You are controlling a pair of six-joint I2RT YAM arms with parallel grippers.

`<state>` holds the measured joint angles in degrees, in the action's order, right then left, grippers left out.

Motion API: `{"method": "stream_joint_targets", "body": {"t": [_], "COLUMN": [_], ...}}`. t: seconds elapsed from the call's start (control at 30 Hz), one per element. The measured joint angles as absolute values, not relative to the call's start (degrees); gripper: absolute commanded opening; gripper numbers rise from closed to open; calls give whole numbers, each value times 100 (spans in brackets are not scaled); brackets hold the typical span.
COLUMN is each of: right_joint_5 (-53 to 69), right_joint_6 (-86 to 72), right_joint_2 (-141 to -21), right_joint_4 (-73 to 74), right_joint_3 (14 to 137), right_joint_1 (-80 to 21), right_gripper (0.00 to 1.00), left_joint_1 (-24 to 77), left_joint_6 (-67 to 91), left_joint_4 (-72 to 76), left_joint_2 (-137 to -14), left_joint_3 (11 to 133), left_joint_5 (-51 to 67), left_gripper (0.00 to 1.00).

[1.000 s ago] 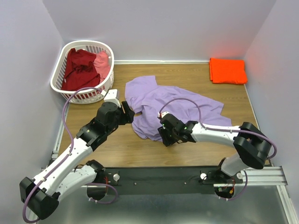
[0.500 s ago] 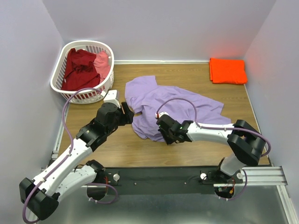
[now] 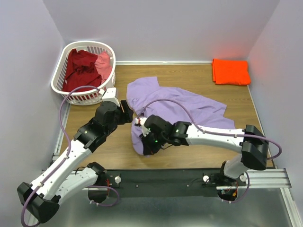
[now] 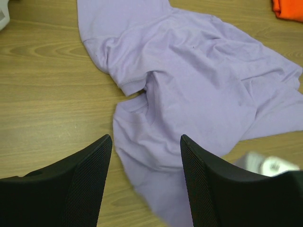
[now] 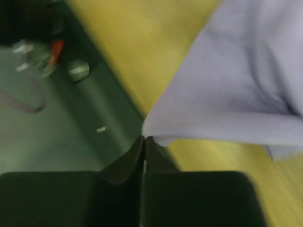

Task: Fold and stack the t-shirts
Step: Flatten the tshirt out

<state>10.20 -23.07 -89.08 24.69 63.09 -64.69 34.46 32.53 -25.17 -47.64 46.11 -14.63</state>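
- Your right gripper [image 5: 143, 138] has its fingers pressed together on a thin fold of the lavender shirt [image 3: 184, 106]; the pinch sits at the cloth's near-left edge, close to the front of the table [image 3: 189, 75]
- Which part of the garment that fold is cannot be told; the right wrist view is blurred
- Your left gripper [image 4: 144, 139] is spread wide and holds nothing; it hangs over the shirt's left side, and the neck opening shows just ahead of its fingertips
- The relation to work from: the shirt is rumpled, not flat, with its long axis running from the far left out to the right and slightly nearer; nearly all the cloth lies to the right of both tools and beyond them
- The left arm is nearer the neck and the sleeve lobe at far left, so I judge that side is its to take, while the right keeps the near edge
- A pull toward the near left would likely drag the cloth rather than spread it
- The orange shirt [image 3: 231, 72] lies folded at the far right corner, well apart
- The dark red shirt [image 3: 80, 68] and the pink shirt [image 3: 105, 64] sit in the laundry basket [image 3: 59, 82] at far left
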Motion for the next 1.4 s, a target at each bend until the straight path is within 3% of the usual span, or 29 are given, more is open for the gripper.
{"method": "stream_joint_targets", "body": {"t": [0.1,0.3,0.53,0.8,1.0,1.2,1.4], "right_joint_5": [1634,1378,272,-449,-445,-419,-325], "right_joint_6": [-2399,-2530,-2738,-2759,-2779,-2851,-3030], "right_joint_2": [-9052,-8663,-7478,-8071,-8547,-8652,-8547], "right_joint_4": [2408,2462,2689,2735,2526,2305,2060], "right_joint_3": [6611,6462,5553,5238,5199,4893,4390], "right_joint_1": [-6873,-6622,-4383,-2003,-1323,-1122,-701], "right_gripper": [49,58,59,57,57,57,55], "left_joint_1": [3446,3424,3343,3319,3317,3336,3638], "left_joint_6": [3234,3236,3183,2838,2526,2349,2248], "left_joint_4": [-2602,-2694,-2593,-1946,-1612,-1555,-1544], "left_joint_2": [-4751,-4737,-5127,-7161,-8844,-9773,-10099], "left_joint_3": [4766,4821,4831,5395,6095,6169,6029], "left_joint_5": [-1581,-1833,-1984,-1555,-1118,-666,-318], "left_gripper": [68,68,68,68,64,61,45]}}
